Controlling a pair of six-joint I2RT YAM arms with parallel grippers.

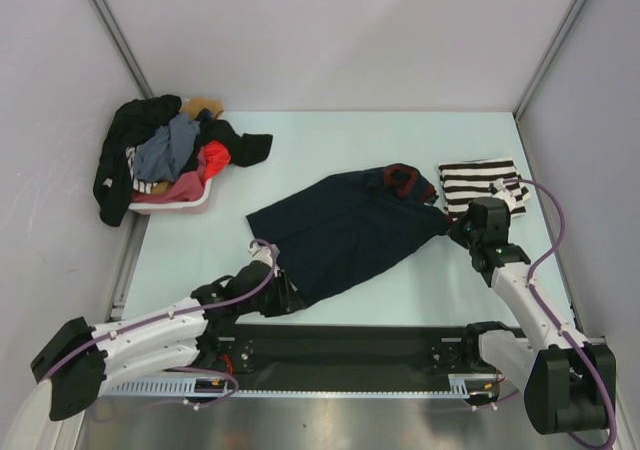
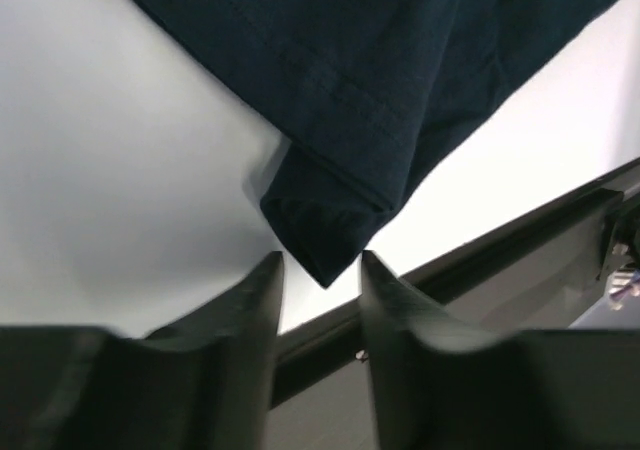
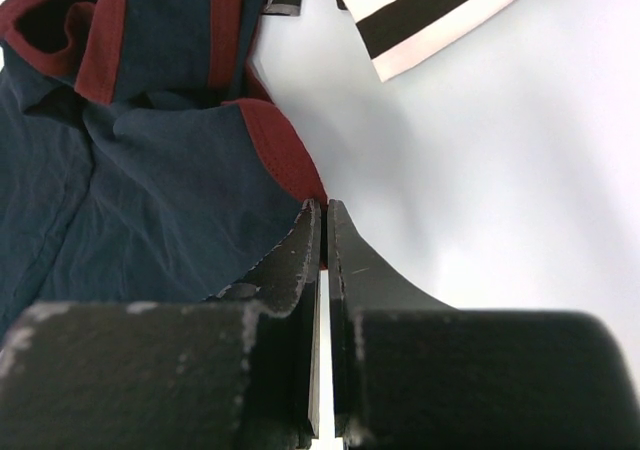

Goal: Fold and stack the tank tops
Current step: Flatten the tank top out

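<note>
The dark navy tank top (image 1: 345,230) lies spread slantwise across the middle of the table, its dark red trim (image 3: 280,145) at the far right end. My right gripper (image 1: 455,228) is shut on that red edge (image 3: 325,205). The striped tank top (image 1: 480,182) lies folded flat at the back right, just beyond the right gripper, and its corner (image 3: 440,10) shows in the right wrist view. My left gripper (image 1: 285,295) sits at the navy top's near left corner. Its jaws stand apart (image 2: 320,260), with the hem corner (image 2: 325,230) dipping between the fingertips, not pinched.
A pale pink basket (image 1: 185,205) heaped with mixed clothes (image 1: 170,155) stands at the back left, with dark garments hanging over its sides. The black rail (image 1: 350,345) runs along the near table edge just below the left gripper. Walls close in the left, right and back.
</note>
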